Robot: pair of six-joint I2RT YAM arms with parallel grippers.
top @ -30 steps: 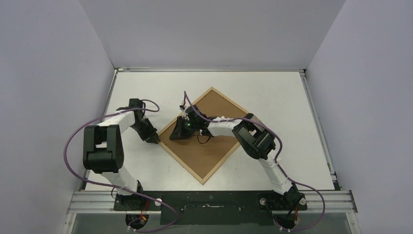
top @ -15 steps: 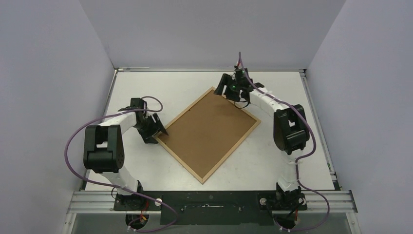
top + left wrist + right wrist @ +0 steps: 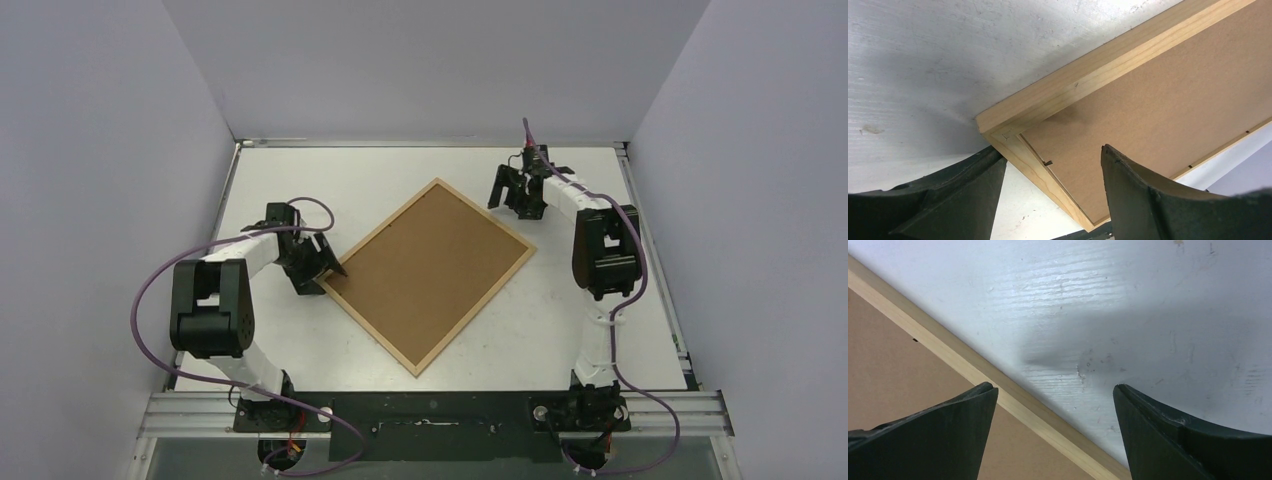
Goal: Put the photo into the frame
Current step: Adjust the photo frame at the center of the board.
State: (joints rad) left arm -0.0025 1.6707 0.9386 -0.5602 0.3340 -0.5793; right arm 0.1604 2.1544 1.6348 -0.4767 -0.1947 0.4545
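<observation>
Frame (image 3: 430, 275): back up, cornerwise, middle of desk (image 3: 300, 180).
Left hand (image 3: 1050, 150): spread, straddling frame's left corner.
Right hand (image 3: 1054, 387): spread over bare desk beyond far-right edge.

Light-wood frame (image 3: 430, 272), plain brown back

The table (image 3: 330, 170) under me is white and scuffed. Pale walls (image 3: 430, 70) close it in at 9, 12 and 3 o'clock, and a metal rail (image 3: 190, 412) runs along its 6 o'clock edge.

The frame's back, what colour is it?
Plain brown; the frame shows best in left wrist view.
</observation>
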